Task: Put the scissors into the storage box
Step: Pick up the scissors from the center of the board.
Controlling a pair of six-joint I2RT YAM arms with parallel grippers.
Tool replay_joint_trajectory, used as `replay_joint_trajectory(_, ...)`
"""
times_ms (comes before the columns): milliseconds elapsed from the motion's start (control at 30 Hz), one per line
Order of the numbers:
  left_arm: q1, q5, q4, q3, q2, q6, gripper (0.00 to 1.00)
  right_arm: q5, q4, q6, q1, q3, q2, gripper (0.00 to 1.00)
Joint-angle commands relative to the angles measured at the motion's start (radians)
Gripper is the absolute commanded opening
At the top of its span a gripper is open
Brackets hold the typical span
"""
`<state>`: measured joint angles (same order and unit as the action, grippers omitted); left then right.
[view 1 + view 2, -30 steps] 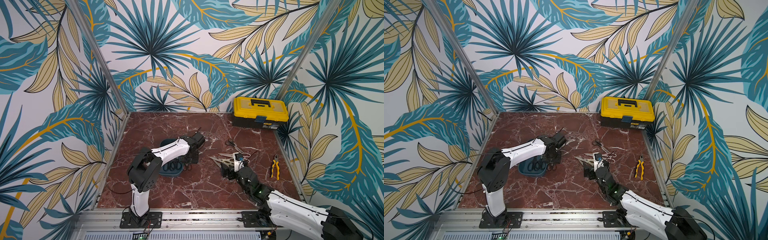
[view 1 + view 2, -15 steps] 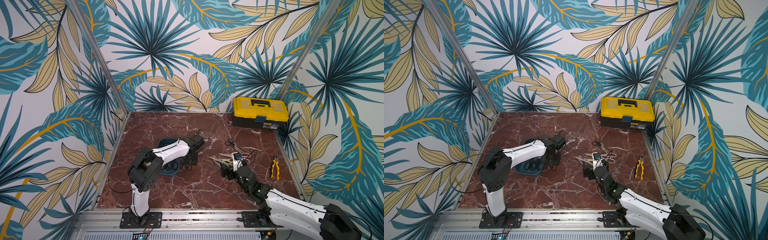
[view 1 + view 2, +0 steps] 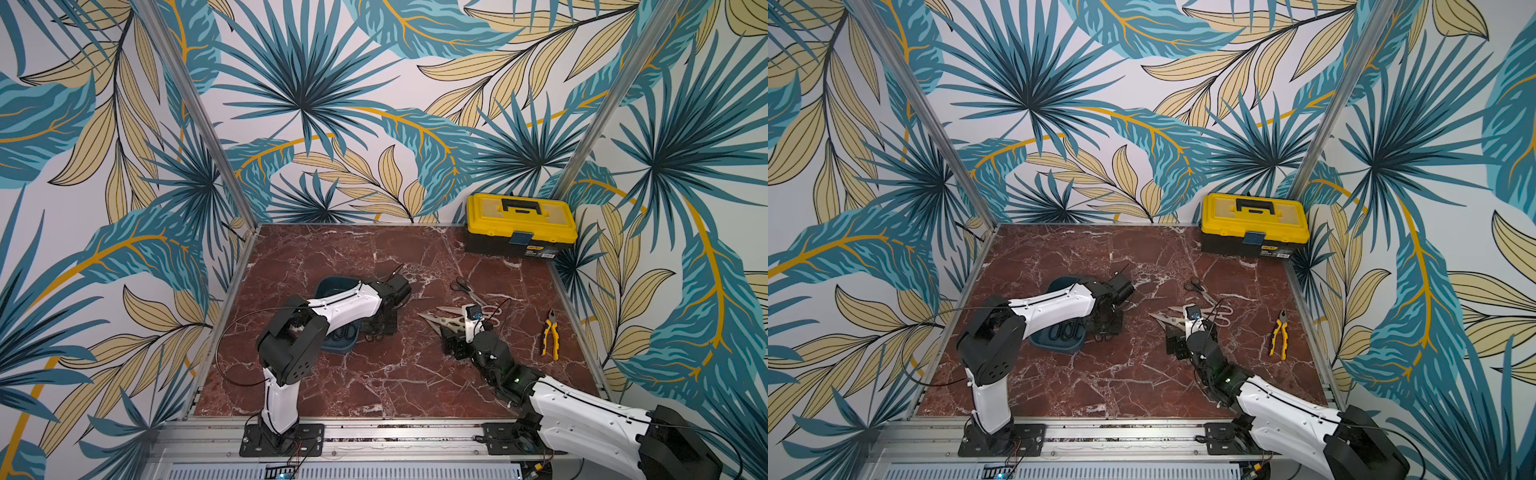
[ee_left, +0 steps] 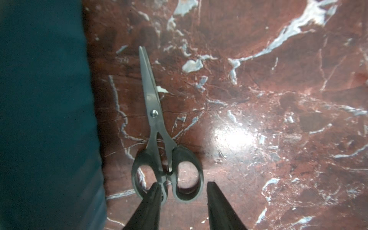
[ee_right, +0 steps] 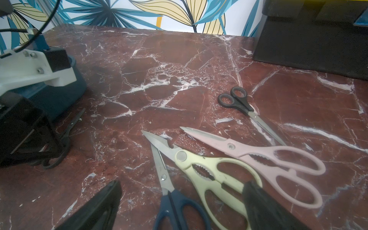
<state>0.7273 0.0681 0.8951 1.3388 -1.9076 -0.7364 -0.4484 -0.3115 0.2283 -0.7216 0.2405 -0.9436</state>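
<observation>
The teal storage box (image 3: 332, 286) (image 4: 39, 99) lies under my left arm, with black scissors handles (image 3: 1063, 331) inside it. Just beside the box, a black-handled pair (image 4: 153, 113) lies flat on the marble. My left gripper (image 4: 184, 186) (image 3: 376, 332) is open and low over it, one handle loop between its fingers. My right gripper (image 5: 181, 186) (image 3: 452, 343) is wide open over blue-handled scissors (image 5: 175, 201) and a cream pair (image 5: 201, 169). A pinkish pair (image 5: 278, 157) and a small black pair (image 5: 239, 102) lie beyond.
A yellow-and-black toolbox (image 3: 519, 224) stands in the back right corner. Yellow-handled pliers (image 3: 549, 338) lie near the right edge. Patterned walls close in the marble table (image 3: 374, 374) on three sides.
The left gripper's jaws have narrowed around the black scissors' handle and the left arm has settled slightly lower beside the box. The right arm has barely moved.
</observation>
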Motion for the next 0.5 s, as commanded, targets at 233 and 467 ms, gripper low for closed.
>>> replay_joint_trajectory(233,-0.023,0.016,-0.011,-0.044,0.010,-0.008,0.41,-0.015,0.013,0.014,-0.001,0.017,-0.006,1.00)
replay_joint_trajectory(467,-0.028,0.014,-0.044,-0.027,-0.031,0.020,0.39,-0.015,0.017,0.017,-0.001,0.019,-0.006,1.00)
